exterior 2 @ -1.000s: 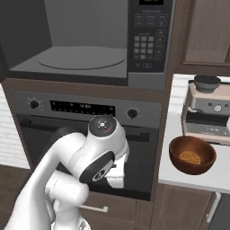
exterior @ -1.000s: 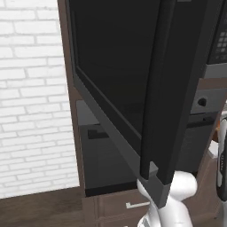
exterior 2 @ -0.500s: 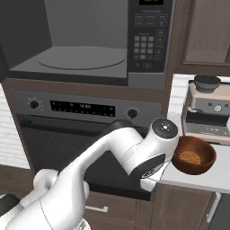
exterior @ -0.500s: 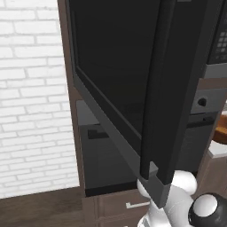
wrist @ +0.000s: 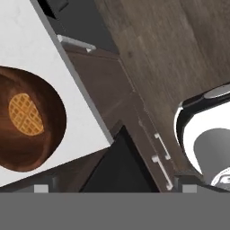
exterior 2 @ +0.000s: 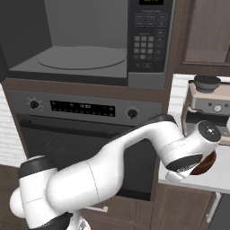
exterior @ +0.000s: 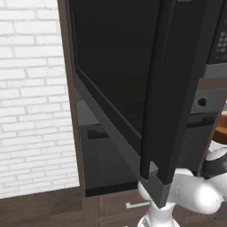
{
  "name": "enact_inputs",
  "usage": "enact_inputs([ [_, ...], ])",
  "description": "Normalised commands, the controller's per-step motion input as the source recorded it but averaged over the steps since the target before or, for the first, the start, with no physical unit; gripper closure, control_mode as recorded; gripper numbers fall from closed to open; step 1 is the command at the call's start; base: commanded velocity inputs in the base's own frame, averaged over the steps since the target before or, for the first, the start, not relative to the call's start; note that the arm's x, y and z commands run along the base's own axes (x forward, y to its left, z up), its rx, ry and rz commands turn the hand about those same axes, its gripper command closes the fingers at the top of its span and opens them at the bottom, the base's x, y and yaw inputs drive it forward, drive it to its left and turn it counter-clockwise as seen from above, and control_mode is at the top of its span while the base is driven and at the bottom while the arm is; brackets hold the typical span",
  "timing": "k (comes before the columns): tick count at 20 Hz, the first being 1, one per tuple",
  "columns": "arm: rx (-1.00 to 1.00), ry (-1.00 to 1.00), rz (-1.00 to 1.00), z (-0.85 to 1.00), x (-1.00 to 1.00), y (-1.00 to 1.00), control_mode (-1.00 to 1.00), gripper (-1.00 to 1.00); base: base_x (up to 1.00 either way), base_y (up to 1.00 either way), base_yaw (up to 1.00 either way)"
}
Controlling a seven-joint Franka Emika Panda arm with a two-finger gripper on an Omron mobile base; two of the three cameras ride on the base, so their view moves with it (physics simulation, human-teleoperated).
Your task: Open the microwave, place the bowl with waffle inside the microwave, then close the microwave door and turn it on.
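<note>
Lying up-left of the fingers (wrist: 40,188): bowl with waffle (wrist: 28,126).

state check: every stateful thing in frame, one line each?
microwave door: swung wide open
microwave: cavity exposed, nothing on the turntable
bowl with waffle: upright on the white counter, waffle inside, not gripped
oven: door shut
tool: open, holding nothing, off to the side of the bowl
</note>
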Motion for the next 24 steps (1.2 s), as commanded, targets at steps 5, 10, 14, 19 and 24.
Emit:
enact_inputs([
  [5,0.0,-0.16,0.11,-0.57,0.73,-0.23,-1.0,-1.0,0.0,0.0,0.0],
  [10,-0.04,-0.25,0.22,-0.78,0.64,-0.02,-1.0,-1.0,0.0,0.0,0.0],
  [14,-0.1,-0.17,0.14,-0.63,0.47,-0.15,-1.0,-1.0,0.0,0.0,0.0],
  [19,-0.1,-0.06,0.03,-0.16,0.47,-0.29,-1.0,-1.0,0.0,0.0,0.0],
  [24,-0.06,0.0,0.0,-0.2,0.44,-0.4,-1.0,-1.0,0.0,0.0,0.0],
])
